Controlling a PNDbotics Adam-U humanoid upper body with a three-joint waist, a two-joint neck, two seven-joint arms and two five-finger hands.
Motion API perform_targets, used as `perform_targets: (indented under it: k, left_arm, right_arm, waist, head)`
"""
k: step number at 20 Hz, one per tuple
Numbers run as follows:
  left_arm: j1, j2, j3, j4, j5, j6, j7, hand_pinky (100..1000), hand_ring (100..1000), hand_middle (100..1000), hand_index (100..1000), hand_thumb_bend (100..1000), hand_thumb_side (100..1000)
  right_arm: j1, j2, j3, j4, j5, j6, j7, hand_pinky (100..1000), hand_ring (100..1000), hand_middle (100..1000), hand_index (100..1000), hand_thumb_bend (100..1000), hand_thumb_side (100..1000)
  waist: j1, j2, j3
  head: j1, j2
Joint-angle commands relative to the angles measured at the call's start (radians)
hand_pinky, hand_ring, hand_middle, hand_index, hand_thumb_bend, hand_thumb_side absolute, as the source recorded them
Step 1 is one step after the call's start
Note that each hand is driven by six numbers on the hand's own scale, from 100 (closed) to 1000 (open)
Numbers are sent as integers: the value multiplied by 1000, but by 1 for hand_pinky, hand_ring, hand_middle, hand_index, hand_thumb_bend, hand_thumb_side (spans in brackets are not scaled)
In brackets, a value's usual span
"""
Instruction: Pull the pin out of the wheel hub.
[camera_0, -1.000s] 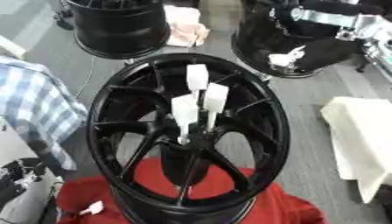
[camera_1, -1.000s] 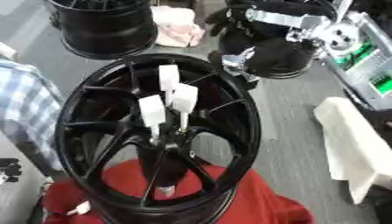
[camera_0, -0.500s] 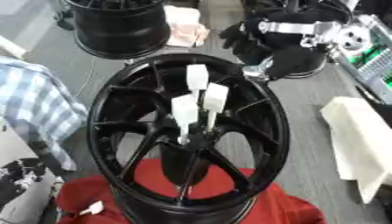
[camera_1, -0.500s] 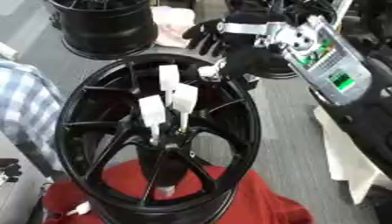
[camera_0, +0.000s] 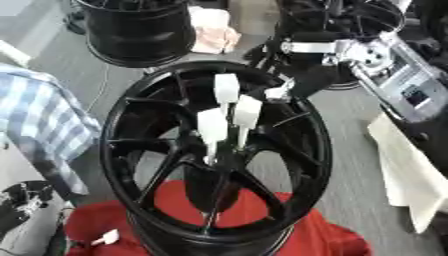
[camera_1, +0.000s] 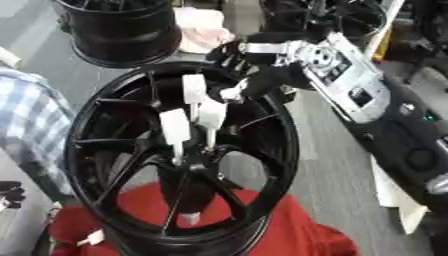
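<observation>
Above the wheel hub (camera_0: 219, 165), right hand (camera_1: 249, 67) hovers, holding nothing.

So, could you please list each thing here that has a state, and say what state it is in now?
Wheel: lying flat on the red cloth, open face up.
Pins: three white ones, upright in the hub, a fourth lying on the red cloth.
Red cloth: spread under the wheel.
Right hand: above the wheel's far rim, beside the pins; whether it touches one is unclear.
Left hand: at the lower left edge of view.
Other wheels: standing behind, untouched.
</observation>
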Motion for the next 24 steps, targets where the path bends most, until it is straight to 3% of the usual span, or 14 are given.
perform_targets:
  k: [1,24]
  left_arm:
    - [-11,25,0,-20,-1,0,-4,686,676,624,738,461,510]
    - [-13,21,-1,-22,-2,1,-8,685,676,625,737,460,510]
  right_arm:
    - [-24,-5,-10,8,17,-10,8,803,846,858,959,342,497]
    - [-8,45,2,65,85,-42,74,768,780,776,904,304,500]
  waist:
    - [5,-18,2]
    - [6,-17,7]
  head:
    - [-1,3]
    - [-5,12]
